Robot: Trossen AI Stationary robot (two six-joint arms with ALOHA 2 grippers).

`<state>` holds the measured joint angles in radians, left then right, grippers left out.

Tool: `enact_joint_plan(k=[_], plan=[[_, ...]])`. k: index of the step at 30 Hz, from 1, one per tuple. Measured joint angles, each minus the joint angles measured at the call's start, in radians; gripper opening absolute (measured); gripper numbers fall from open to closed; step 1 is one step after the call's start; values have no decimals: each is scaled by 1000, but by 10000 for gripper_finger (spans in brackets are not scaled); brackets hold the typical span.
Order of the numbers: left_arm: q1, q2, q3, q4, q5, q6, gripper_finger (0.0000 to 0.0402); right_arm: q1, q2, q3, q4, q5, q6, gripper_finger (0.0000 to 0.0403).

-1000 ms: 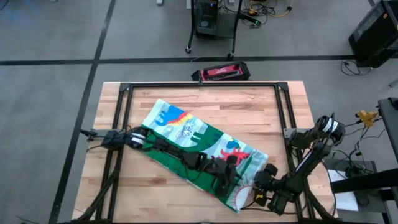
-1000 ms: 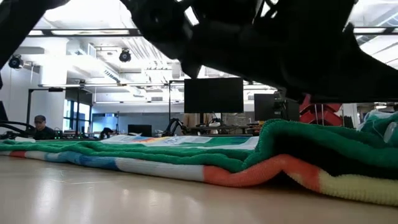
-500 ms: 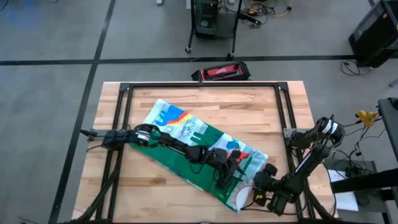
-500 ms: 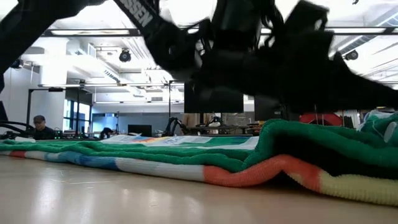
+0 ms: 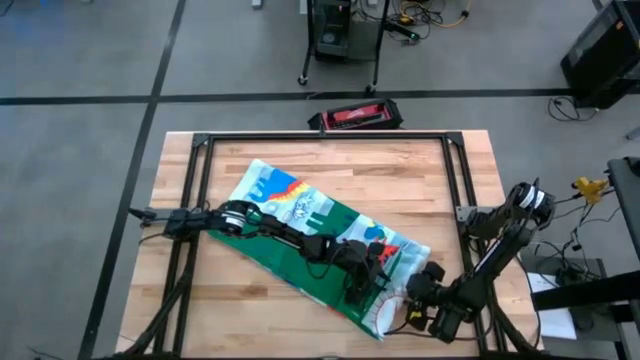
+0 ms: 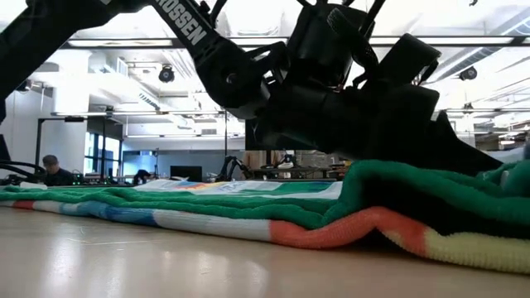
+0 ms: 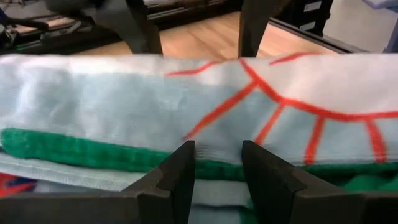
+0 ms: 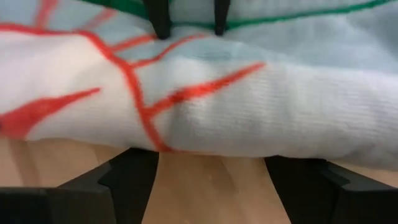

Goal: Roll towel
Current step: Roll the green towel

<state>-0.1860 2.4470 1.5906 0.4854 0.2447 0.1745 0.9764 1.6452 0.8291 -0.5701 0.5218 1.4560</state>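
On wooden table [image 5: 470,180], towel [image 5: 300,225] lies diagonally.

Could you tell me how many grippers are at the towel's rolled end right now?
2. The left gripper reaches across the towel onto its rolled end; the right gripper sits at that end's outer edge, near the table's right front corner.

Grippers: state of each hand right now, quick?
Left hand: fingers apart, on the towel beside its rolled end, holding nothing.
Right hand: open wide at the roll's table side, not clamped.
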Motion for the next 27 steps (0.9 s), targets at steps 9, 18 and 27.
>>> enact_joint_plan(k=[9, 18, 27], plan=[[0, 0, 0, -7, 1, 0, 119, -80, -17, 13, -2, 20, -137, 290], [-1, -21, -2, -49, 2, 16, 119, -100, -18, 64, -7, 49, -245, 282], [3, -73, -4, -123, -1, 32, 119, -104, -19, 53, -1, 69, -231, 295]])
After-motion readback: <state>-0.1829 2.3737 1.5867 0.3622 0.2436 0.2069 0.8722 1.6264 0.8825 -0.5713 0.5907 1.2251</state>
